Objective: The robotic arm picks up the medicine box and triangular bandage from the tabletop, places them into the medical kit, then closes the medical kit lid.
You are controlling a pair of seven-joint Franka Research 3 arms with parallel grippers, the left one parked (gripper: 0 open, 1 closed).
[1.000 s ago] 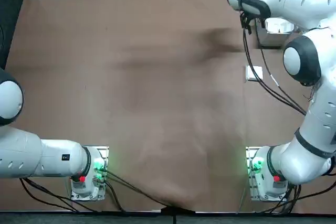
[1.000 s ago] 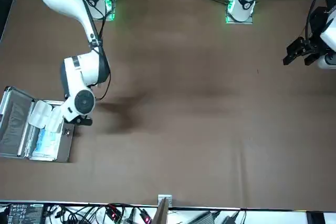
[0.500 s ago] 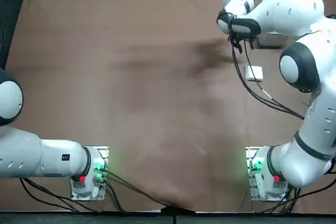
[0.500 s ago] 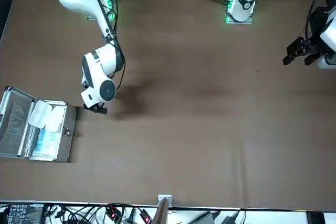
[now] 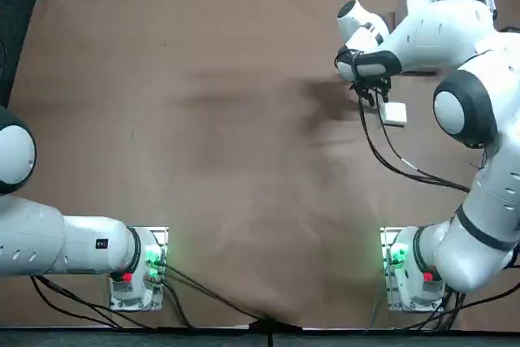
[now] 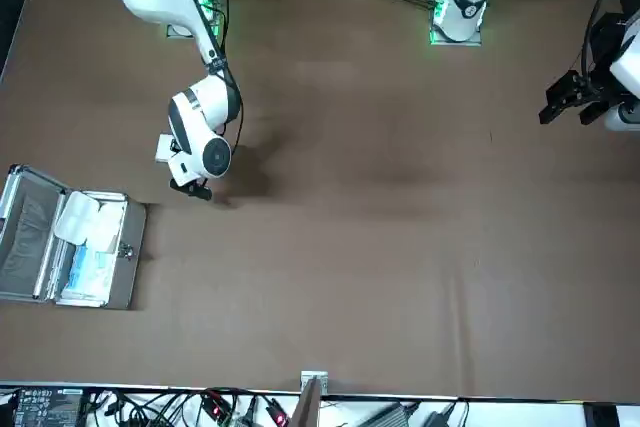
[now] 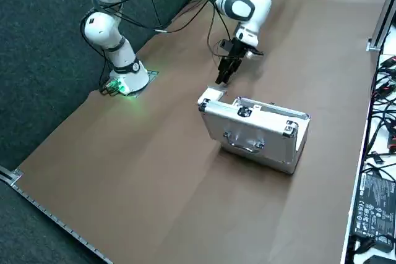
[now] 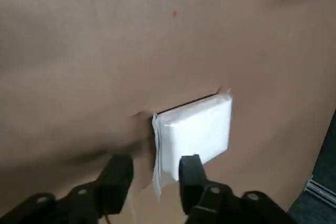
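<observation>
Bending down from its rounded white segments, the robotic arm (image 6: 190, 107) holds the right gripper (image 8: 157, 160) close above the brown tabletop (image 5: 219, 160), fingers spread wide. Near them sits the medicine box (image 8: 195, 134), white and squarish (a loose wrapper edge shows), apart from the open medical kit (image 6: 128, 252).

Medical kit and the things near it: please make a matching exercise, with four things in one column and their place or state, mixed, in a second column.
1. right gripper
2. medicine box
3. medical kit
4. pale blue item

A. inside the kit
B. silver, lid open
C. above the tabletop, fingers apart
D. on the tabletop, outside the kit

Pairs: 1-C; 2-D; 3-B; 4-A
</observation>
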